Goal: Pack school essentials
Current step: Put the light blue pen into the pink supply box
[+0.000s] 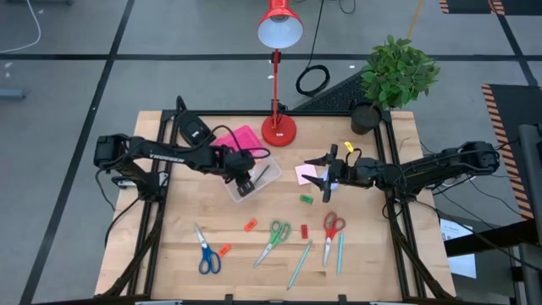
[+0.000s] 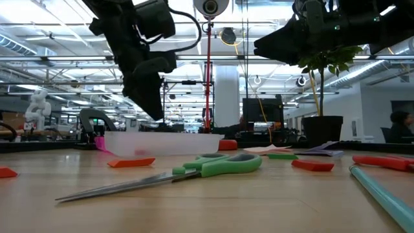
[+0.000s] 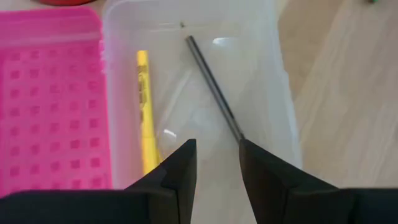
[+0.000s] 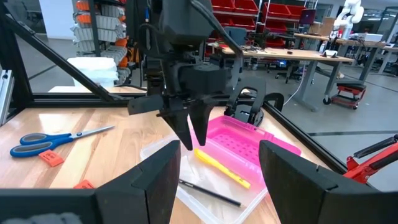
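Open robotics lab, workbenches [image 4: 298, 56], red parts bins [image 4: 252, 12], white robot [image 2: 37, 103] arm

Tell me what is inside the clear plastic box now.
Inside the clear plastic box lie a yellow pen and a thin dark pencil. The left gripper hovers above it, slightly open and empty, and its fingers cover the box's near part.

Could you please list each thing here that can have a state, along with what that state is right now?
clear box: open, pink lid beside it.
yellow pen: inside the box.
dark pencil: inside the box.
left gripper: above the box, fingers slightly apart, empty.
right gripper: open, empty, above the table's middle.
green scissors: closed, lying on the table.
desk lamp: upright.
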Robot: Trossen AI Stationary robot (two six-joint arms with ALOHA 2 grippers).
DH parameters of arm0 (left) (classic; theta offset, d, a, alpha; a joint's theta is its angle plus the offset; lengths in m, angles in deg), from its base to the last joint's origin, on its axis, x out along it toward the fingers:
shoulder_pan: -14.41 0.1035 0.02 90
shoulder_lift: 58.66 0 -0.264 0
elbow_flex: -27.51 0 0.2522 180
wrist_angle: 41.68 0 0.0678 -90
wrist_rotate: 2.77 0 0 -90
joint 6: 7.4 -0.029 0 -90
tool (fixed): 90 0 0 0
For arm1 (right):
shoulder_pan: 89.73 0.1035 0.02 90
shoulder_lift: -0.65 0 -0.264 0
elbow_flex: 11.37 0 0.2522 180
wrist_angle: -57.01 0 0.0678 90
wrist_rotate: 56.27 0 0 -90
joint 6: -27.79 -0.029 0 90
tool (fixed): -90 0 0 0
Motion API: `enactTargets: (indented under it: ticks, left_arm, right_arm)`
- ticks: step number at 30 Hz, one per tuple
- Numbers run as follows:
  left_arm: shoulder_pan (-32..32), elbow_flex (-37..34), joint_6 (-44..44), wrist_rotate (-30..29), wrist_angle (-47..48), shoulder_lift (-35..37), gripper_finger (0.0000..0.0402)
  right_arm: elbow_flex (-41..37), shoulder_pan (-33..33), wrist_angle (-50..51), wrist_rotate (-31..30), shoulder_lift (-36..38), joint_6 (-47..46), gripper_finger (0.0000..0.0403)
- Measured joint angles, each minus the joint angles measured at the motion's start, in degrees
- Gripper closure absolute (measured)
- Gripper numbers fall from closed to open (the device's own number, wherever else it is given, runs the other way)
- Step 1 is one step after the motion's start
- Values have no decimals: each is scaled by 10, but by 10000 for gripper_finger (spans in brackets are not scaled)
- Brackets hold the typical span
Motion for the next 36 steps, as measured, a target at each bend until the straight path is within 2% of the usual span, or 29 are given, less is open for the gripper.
enactTargets:
  ticks: [6, 14, 16, 19, 24, 28, 31, 36]
  left_arm:
    - [-6, 0, 0, -26, -8, 0, 277]
    - [-22, 0, -11, -27, -28, 0, 277]
    - [-30, -1, -15, -27, -39, 0, 277]
    - [-43, -1, -11, -28, -50, 0, 277]
    - [-71, -1, -13, -29, -76, 0, 277]
    - [-96, -1, -15, -30, -84, 0, 277]
    - [-118, -1, -29, -32, -85, 0, 277]
    - [-162, -1, -44, -74, -97, 0, 277]
  right_arm:
    - [0, 0, 0, 0, 0, 0, 192]
    - [2, 9, 4, 2, 0, -24, 193]
    - [12, 20, 21, 19, 0, -25, 193]
    - [50, 35, 104, 44, 0, -26, 193]
    - [136, 56, 308, 47, -3, -28, 193]
    - [152, 79, 361, 47, -4, -53, 193]
    - [153, 102, 377, 47, -4, -102, 193]
    - [153, 170, 424, 19, -14, -278, 193]
